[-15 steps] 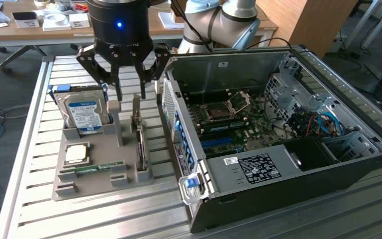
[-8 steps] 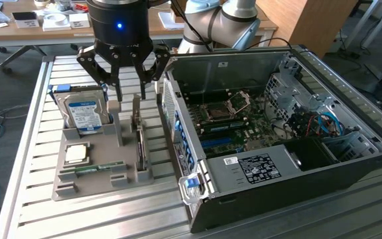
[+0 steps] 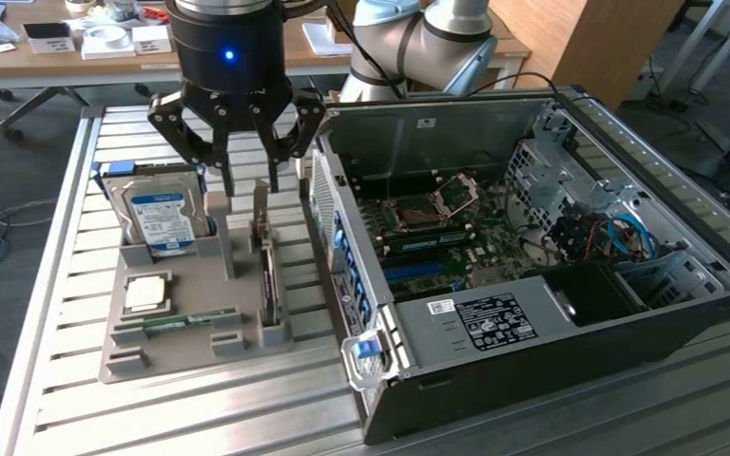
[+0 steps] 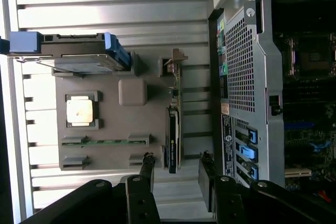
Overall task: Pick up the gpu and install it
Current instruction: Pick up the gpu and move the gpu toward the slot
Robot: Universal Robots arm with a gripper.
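— How does the arm (image 3: 422, 38) stand?

— Its pale grey joints fold at the back. The black wrist (image 3: 228, 43) points straight down, with a small blue light (image 3: 228, 55) glowing on its front.

— And the gripper (image 3: 248, 176)?

— It hangs upright under the wrist, tips downward. Its black linked fingers (image 3: 292, 133) splay outward from the palm, and the jaws stand well apart.

— Are they gripping anything?

— No, the tips are apart with open space between them. From the wrist view, two dark fingers reach forward side by side, roughly parallel, with a wide gap separating them.
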